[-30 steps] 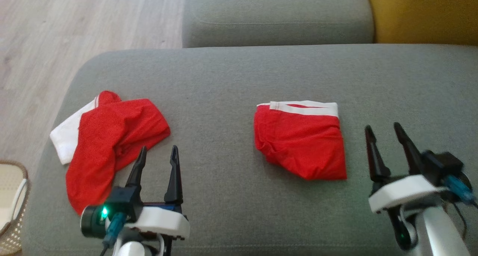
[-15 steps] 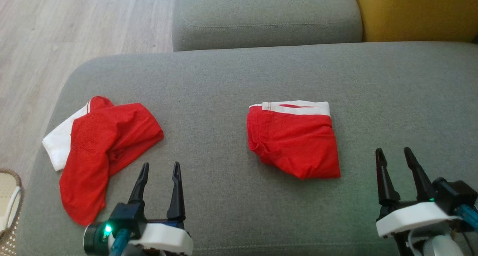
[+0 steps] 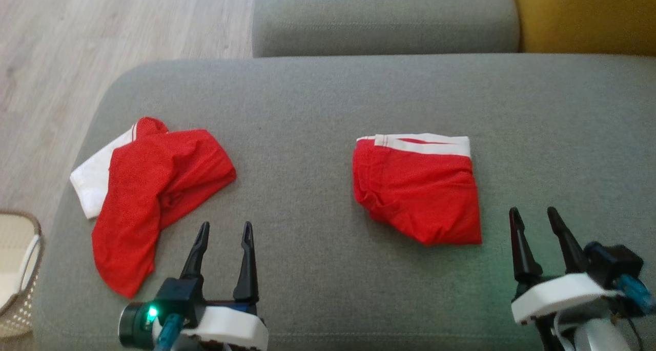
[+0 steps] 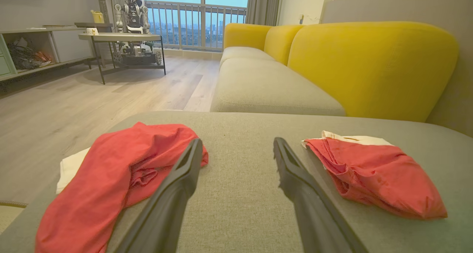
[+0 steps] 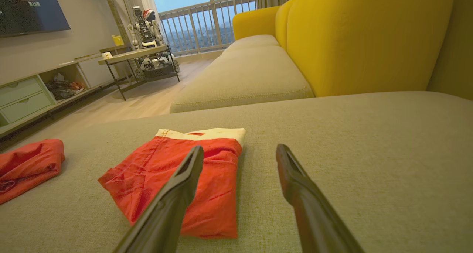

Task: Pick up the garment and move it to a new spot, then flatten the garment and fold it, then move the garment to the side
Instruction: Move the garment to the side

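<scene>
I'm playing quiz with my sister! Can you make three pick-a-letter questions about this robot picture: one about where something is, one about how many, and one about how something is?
1. The crumpled red garment on the grey cushion lies nearest to:
A. the left hand
B. the right hand
C. neither, it hangs in the air

2. How many red garments lie on the cushion?
A. one
B. two
C. four

3. The robot's two hands are:
A. both open and empty
B. both shut on cloth
C. one lifting a garment

Answers:
1 A, it lies flat just beside the left hand's fingers.
2 B, there is the crumpled one and a folded red garment.
3 A, each hand's fingers stand apart with nothing between them.
</scene>
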You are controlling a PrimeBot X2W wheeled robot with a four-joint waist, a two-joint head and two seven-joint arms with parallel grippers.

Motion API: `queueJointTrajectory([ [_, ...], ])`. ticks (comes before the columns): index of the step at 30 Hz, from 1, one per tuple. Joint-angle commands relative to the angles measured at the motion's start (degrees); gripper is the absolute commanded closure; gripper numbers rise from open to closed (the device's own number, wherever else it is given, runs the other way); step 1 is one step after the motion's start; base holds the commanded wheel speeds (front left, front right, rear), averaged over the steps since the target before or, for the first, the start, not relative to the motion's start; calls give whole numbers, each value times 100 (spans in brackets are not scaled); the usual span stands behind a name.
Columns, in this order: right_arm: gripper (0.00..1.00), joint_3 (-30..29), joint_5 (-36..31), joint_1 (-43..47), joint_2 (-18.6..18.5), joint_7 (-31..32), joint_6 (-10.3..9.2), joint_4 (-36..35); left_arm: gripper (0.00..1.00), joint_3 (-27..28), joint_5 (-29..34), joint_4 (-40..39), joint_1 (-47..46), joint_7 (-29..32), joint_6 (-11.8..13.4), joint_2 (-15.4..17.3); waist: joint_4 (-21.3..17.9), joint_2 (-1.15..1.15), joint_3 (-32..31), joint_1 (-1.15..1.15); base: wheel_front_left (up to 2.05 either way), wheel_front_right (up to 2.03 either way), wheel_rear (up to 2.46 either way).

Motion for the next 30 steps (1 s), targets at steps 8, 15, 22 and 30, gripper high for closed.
queueJointTrajectory([
  [8,0,255,196,-1152,-43,357,-1,459,0,70,40,-222,-566,-70,-62,-14,200,0,691,0,0,0,0],
  [15,0,241,480,-2004,-44,849,-1,1393,0,-108,90,-172,-896,-70,-122,-14,380,0,1115,0,0,0,0],
  [22,0,158,368,-2535,-47,1042,-1,2232,0,-151,66,-149,-1025,-70,-106,-14,497,0,1295,0,0,0,0],
  [30,100,398,132,-2822,-62,916,-1,2812,0,-145,58,-119,-1106,-70,-101,-14,512,0,1334,0,0,0,0],
])
